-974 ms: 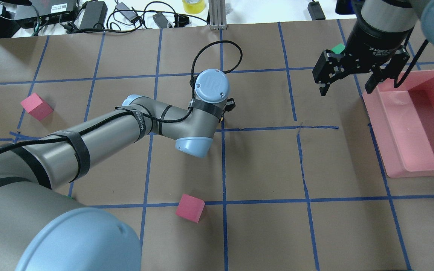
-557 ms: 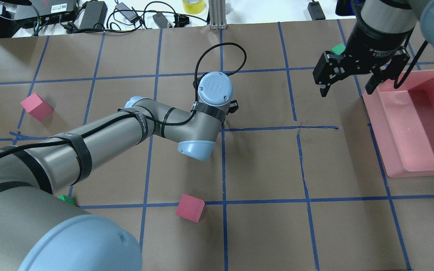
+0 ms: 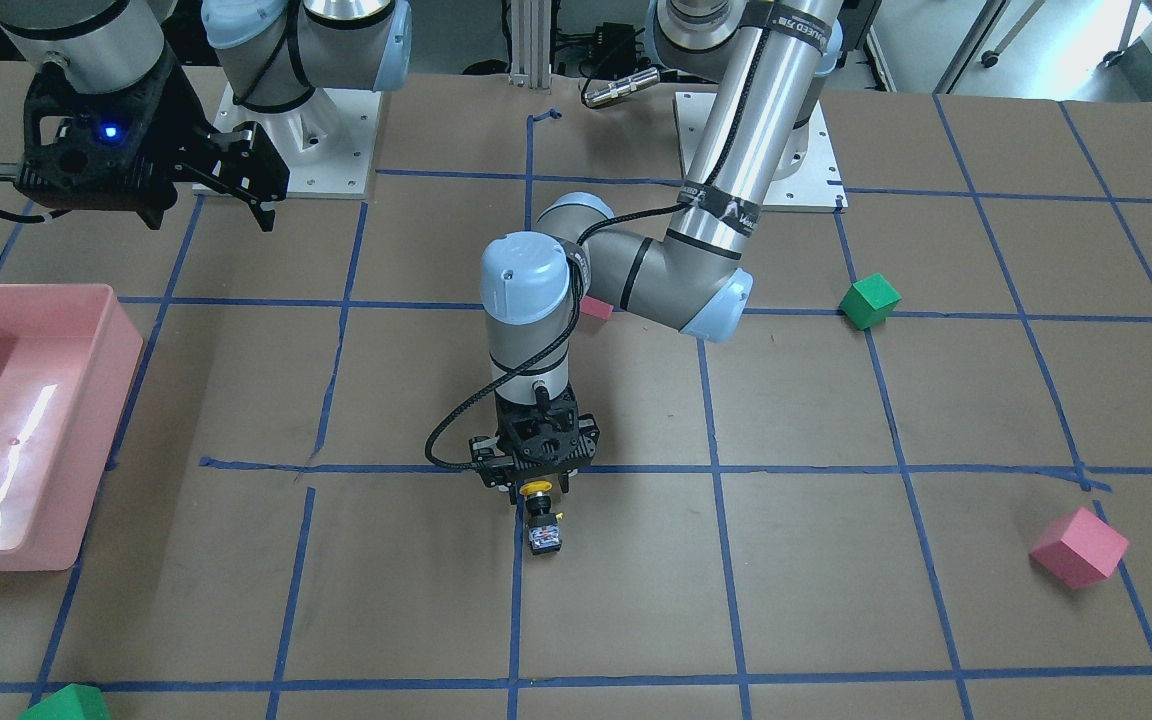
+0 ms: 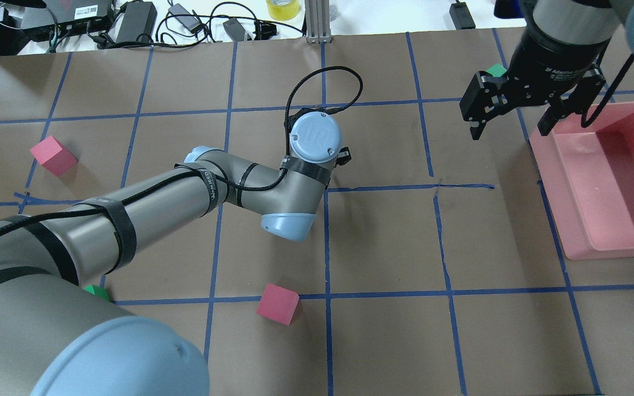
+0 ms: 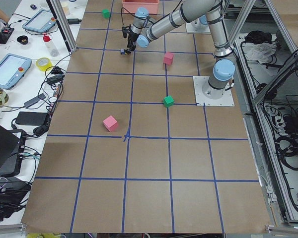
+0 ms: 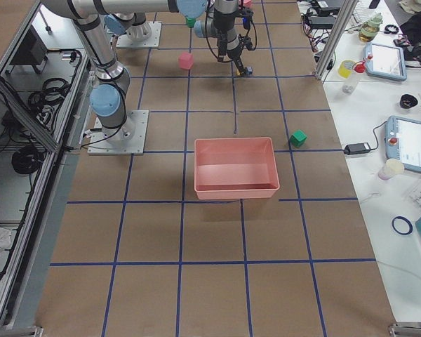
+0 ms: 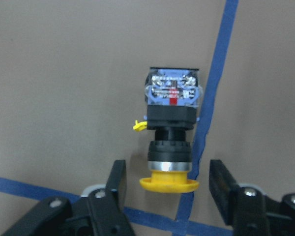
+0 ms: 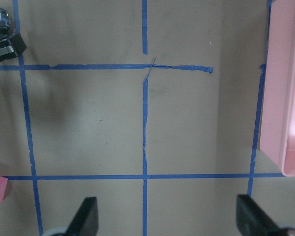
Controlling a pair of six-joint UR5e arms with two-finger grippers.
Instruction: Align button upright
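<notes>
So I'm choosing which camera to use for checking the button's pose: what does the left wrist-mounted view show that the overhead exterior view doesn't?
Only the left wrist view shows the button, lying on its side, its yellow cap between the open fingers of the left end effector. Only the overhead view shows the right end effector, open beside the pink bin; there the left wrist hides the button. Both show the brown table with its blue tape lines.

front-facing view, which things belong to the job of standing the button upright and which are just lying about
Job: button, on its side; left gripper, open around its cap.
Lying about: pink bin, two pink cubes, two green cubes.
</notes>
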